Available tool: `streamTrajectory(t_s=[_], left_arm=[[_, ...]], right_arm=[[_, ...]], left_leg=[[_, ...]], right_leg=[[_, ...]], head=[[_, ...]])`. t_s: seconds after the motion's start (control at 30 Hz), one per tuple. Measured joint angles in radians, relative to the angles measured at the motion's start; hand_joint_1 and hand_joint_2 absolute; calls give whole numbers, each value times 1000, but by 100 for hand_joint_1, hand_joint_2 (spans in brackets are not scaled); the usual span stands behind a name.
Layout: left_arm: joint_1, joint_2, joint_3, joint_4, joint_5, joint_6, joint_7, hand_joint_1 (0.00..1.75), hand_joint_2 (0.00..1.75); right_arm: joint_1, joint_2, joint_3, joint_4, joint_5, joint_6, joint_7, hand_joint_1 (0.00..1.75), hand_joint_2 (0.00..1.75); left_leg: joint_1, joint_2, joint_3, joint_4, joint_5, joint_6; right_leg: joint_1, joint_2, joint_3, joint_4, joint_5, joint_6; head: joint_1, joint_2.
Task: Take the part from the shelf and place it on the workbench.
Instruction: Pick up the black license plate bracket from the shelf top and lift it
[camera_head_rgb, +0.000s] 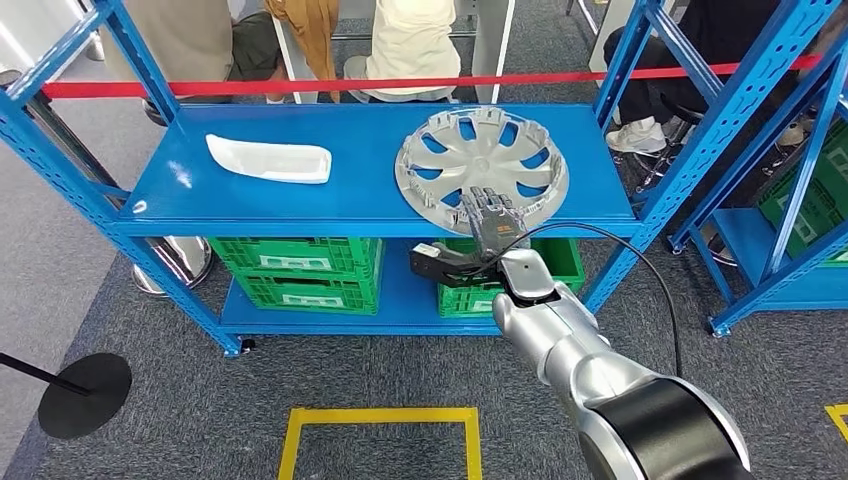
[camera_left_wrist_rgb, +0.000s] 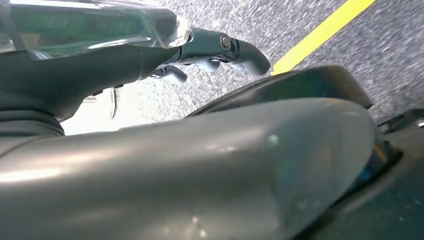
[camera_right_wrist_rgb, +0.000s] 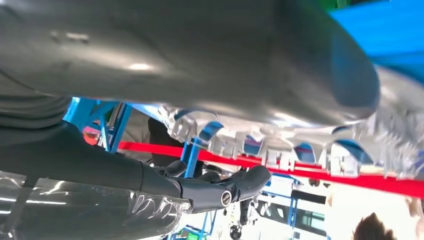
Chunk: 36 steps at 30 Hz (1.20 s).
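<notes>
A silver hubcap (camera_head_rgb: 485, 150) lies on the right half of the blue shelf's upper board (camera_head_rgb: 350, 205). A white moulded part (camera_head_rgb: 268, 160) lies to its left. My right hand (camera_head_rgb: 487, 215) reaches over the hubcap's near rim with its fingers stretched out flat on top of it. In the right wrist view the hubcap (camera_right_wrist_rgb: 280, 145) is seen from the side, with the dark fingers (camera_right_wrist_rgb: 235, 186) apart from it and nothing gripped. My left hand (camera_left_wrist_rgb: 150, 55) hangs over the grey floor and holds nothing, its fingers (camera_left_wrist_rgb: 240, 50) stretched out.
Green crates (camera_head_rgb: 300, 270) stand on the lower shelf board. A red tape (camera_head_rgb: 300, 85) runs behind the shelf, with seated people beyond it. Another blue rack (camera_head_rgb: 790, 200) stands at the right. A yellow square (camera_head_rgb: 380, 415) and a black stand base (camera_head_rgb: 85, 395) mark the floor.
</notes>
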Motion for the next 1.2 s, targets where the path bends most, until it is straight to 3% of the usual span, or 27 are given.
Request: streamTrajectory(t_s=[0.07, 0.17, 0.23, 0.27, 0.33, 0.37, 0.4, 0.43, 0.5, 0.57, 0.67, 0.73, 0.77, 0.83, 0.87, 0.9, 0.93, 1.0, 1.03, 1.1, 1.2], left_arm=[[-2, 1, 0, 0, -1, 0, 0, 0, 0], [-2, 1, 0, 0, -2, -1, 0, 0, 0], [-2, 1, 0, 0, -2, -1, 0, 0, 0], [-2, 1, 0, 0, -2, -2, 0, 0, 0], [-3, 0, 0, 0, -2, -2, -1, 0, 0], [-4, 0, 0, 0, -2, -2, -2, 0, 0], [-5, 0, 0, -1, -2, -2, -3, 0, 0], [-6, 0, 0, -1, -2, -2, -4, 0, 0], [-7, 0, 0, 0, -2, -2, -3, 0, 0], [-7, 2, 0, 0, -3, -4, -2, 0, 0], [-7, 4, 0, 0, -5, -8, -2, 0, 0], [-7, 3, 0, 0, -5, -10, -1, 0, 0], [-7, 3, 0, 0, -5, -10, -1, 0, 0], [-8, 3, 0, 0, -5, -10, -1, 0, 0], [-7, 3, 0, 0, -5, -10, -1, 0, 0], [-7, 3, 0, 0, -5, -10, -1, 0, 0], [-6, 2, 0, 0, -5, -10, -1, 0, 0], [-6, 1, 0, 0, -5, -10, -1, 0, 0], [-7, 1, 0, 0, -4, -10, -1, 0, 0], [-9, 1, 0, -1, -3, -10, -1, 0, 0], [-10, 2, 0, -1, -2, -10, -1, 0, 0]], right_arm=[[-1, 0, 0, 1, 0, 0, 0, 0, 0], [0, -2, -1, 1, -1, 0, 0, 0, 0], [-1, -2, -1, 1, -1, -1, 0, 0, 0], [-2, -1, -1, 1, 0, -1, 0, 0, 0], [0, -1, -1, 1, 0, -2, 0, 0, 0], [2, -1, -1, 1, 0, -2, 0, 0, 0], [4, -1, -1, 1, 1, -2, 0, 0, 0], [5, -1, -1, 1, 1, -2, 0, 0, 0], [5, 0, -1, 1, 1, -2, 0, 0, 0], [2, 0, -1, 1, 1, -3, 1, 0, 0], [0, -2, -1, 1, 1, -4, 1, 0, 0], [-1, -3, -2, 1, 0, -5, 1, 0, 0], [-2, -4, -2, 1, 0, -5, 1, 0, 0], [0, -6, -2, 2, 0, -6, 1, 0, 0], [3, -8, -2, 3, -1, -6, 1, 0, 0], [5, -9, -2, 3, -1, -6, 1, 0, 0], [7, -10, -2, 4, -1, -6, 1, 0, 0], [8, -11, -2, 4, 0, -6, 1, 0, 0], [7, -11, -2, 4, 0, -6, 1, 0, 0], [7, -10, -2, 5, 1, -6, 1, 0, 0], [6, -9, -4, 5, 0, -6, 1, 0, 0]], left_leg=[[-4, -1, 6, 3, -13, -10], [-3, 1, 8, 3, -22, -21], [-2, 3, -12, 45, -44, -31], [-1, 5, -41, 98, -66, -35], [0, 6, -129, 244, -113, -39], [0, 6, -165, 294, -120, -39], [0, 7, -184, 309, -106, -38], [0, 7, -179, 280, -71, -35], [-4, 6, -125, 144, 16, -23], [-9, 7, -77, 39, 51, -12], [-11, 7, -61, 10, 44, -4], [-6, 7, -50, 0, 44, 4], [-3, 8, -44, -4, 44, 8], [-3, 8, -38, -4, 37, 13], [-3, 8, -35, -4, 34, 14], [-2, 7, -31, -4, 30, 13], [-2, 5, -25, -4, 25, 11], [-1, 3, -7, -3, 11, 3], [-3, 2, -2, 0, 3, -2], [-7, 1, 2, 2, -8, -11], [-5, 2, 0, 6, -19, -21]], right_leg=[[1, -1, 39, -83, 25, -6], [3, 3, 45, -91, 11, -26], [-1, 4, 54, -93, 5, -40], [-3, 3, 58, -93, 1, -45], [-2, 3, 64, -93, -6, -50], [-1, 3, 67, -93, -9, -51], [0, 3, 73, -93, -13, -51], [1, 4, 80, -93, -18, -51], [3, 6, 96, -94, -27, -49], [6, 8, 102, -95, -35, -43], [6, 7, 101, -98, -40, -27], [5, 5, 88, -67, -58, -16], [5, 5, 65, -21, -79, -11], [4, 4, -12, 118, -130, -2], [3, 4, -49, 176, -143, 1], [3, 4, -71, 200, -137, 2], [2, 4, -71, 180, -109, 2], [0, 1, -18, 43, -24, 2], [-1, 0, 13, -26, 5, 1], [0, 0, 45, -91, 18, -6], [1, 3, 51, -94, 8, -27]], head=[[-1, 0], [-4, 0], [-8, 0], [-10, 0], [-13, 0], [-13, 0], [-13, 0], [-13, 0], [-12, 0], [-12, 0], [-13, 0], [-12, 0], [-11, 0], [-9, 0], [-9, 0], [-9, 0], [-9, 0], [-8, 0], [-8, 0], [-8, 0], [-10, 0]])
